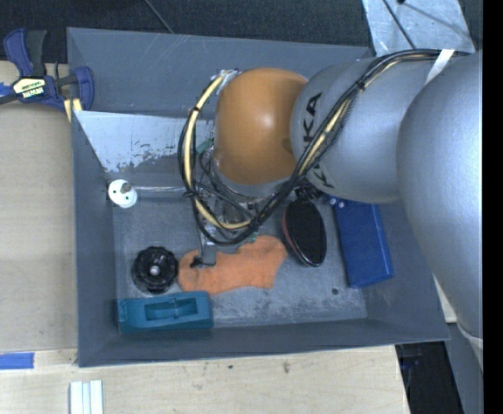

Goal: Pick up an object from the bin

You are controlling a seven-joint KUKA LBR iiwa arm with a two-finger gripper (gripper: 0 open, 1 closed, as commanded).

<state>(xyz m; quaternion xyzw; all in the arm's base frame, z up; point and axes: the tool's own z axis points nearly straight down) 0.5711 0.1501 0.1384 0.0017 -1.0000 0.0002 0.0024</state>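
Note:
My gripper (207,254) reaches down from under the arm's orange cover in the middle of the bin. Its tip is at the left end of a flat orange cloth-like piece (244,267) lying on the bin floor, and seems to touch it. A black round knob (154,267) lies just left of the gripper. In front of it, along the near wall, lies a teal rectangular block (165,312).
A black oval thing with a red rim (306,231) lies right of the orange piece, and a blue box (362,243) beyond it. A small white cap on a clear tube (122,195) rests at the left. The arm covers the bin's back right.

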